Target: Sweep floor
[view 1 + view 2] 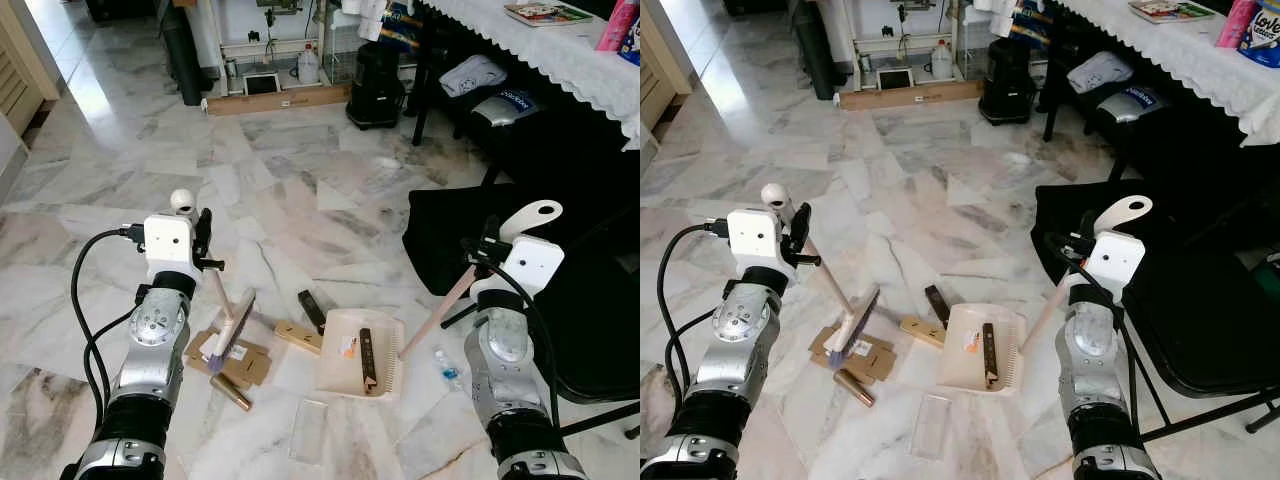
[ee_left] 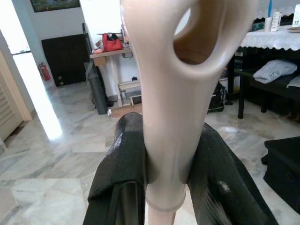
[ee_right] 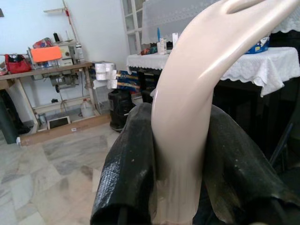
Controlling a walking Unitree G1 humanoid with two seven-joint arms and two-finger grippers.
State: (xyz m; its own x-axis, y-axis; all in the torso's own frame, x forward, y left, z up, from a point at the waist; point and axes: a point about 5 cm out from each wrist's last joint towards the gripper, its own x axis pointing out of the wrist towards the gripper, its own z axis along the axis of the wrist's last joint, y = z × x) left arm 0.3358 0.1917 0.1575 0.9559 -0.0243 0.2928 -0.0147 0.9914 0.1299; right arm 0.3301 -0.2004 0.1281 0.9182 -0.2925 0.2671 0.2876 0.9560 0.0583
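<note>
Cream plastic hand broom (image 1: 232, 328) rests bristles-down on flattened brown cardboard (image 1: 232, 356), its handle clamped by the left gripper (image 2: 164, 164). Beside it, the cream plastic dustpan (image 1: 345, 350) lies on the marble floor (image 1: 300, 200), its long handle grasped by the right gripper (image 3: 180, 164).

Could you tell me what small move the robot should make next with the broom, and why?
Probably the left gripper should draw the broom rightward toward the dustpan, which the right gripper holds by its handle. The bristles rest on cardboard scraps beside the pan's open edge, with a wooden block between them.
</note>
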